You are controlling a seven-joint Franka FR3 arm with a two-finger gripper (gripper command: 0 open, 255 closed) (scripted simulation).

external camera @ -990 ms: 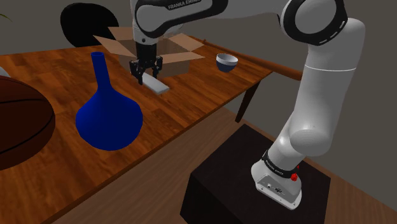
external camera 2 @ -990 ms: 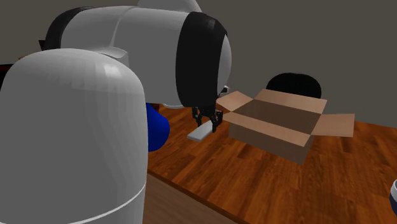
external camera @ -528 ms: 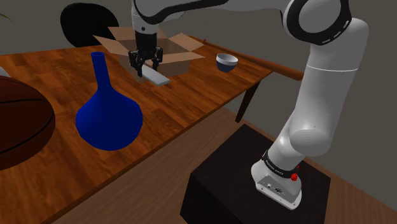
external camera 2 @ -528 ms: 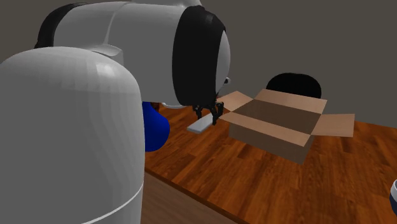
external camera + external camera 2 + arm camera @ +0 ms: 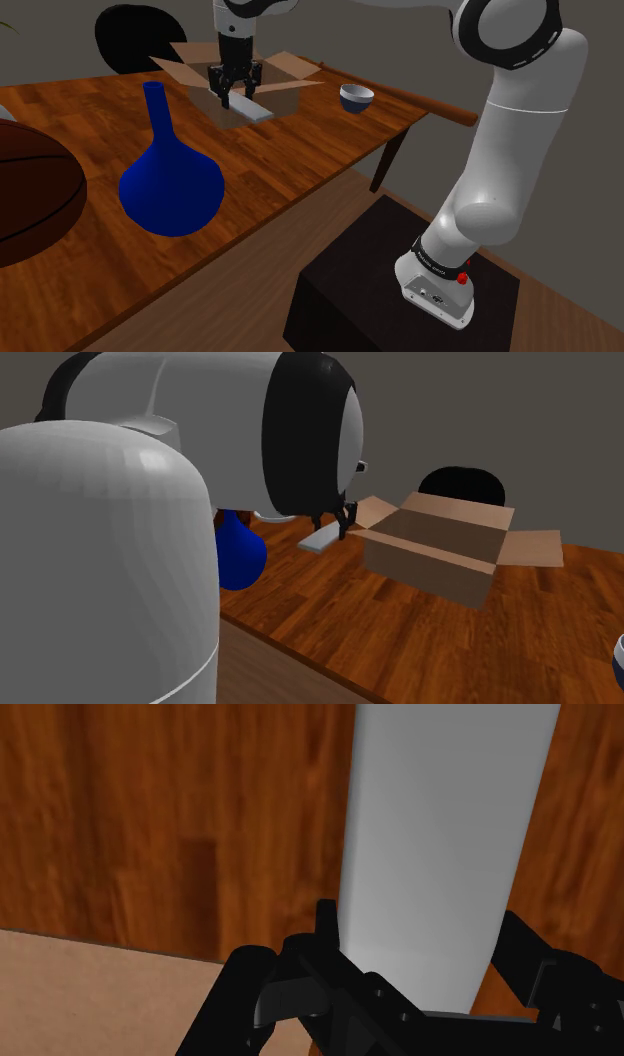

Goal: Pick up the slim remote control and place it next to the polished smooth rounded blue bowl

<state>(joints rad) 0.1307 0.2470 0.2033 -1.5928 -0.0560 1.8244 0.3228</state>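
A slim, pale grey remote [image 5: 250, 108] hangs above the wooden table [image 5: 310, 150], clasped near one end by my gripper [image 5: 234, 95], which is shut on it. In the wrist view the remote [image 5: 445, 834] runs straight out from between the black fingers [image 5: 325, 929] of the gripper [image 5: 420, 932], over brown wood. From the second exterior view, the gripper [image 5: 340, 530] holds the remote [image 5: 322, 539] just beside the cardboard box [image 5: 440, 547]. The blue bowl [image 5: 356, 97], white inside, sits near the table's far right corner in the shoulder view, apart from the remote.
The open cardboard box [image 5: 265, 75] stands right behind the gripper. A tall blue vase [image 5: 168, 180] sits nearer on the table, and a large brown ball [image 5: 30, 195] lies at the shoulder view's left edge. A black chair [image 5: 135, 35] is behind the table. The dark stand [image 5: 400, 290] is lower right.
The gripper has lifted the remote off the table and carried it up and toward the cardboard box. It has stayed shut on the remote throughout.
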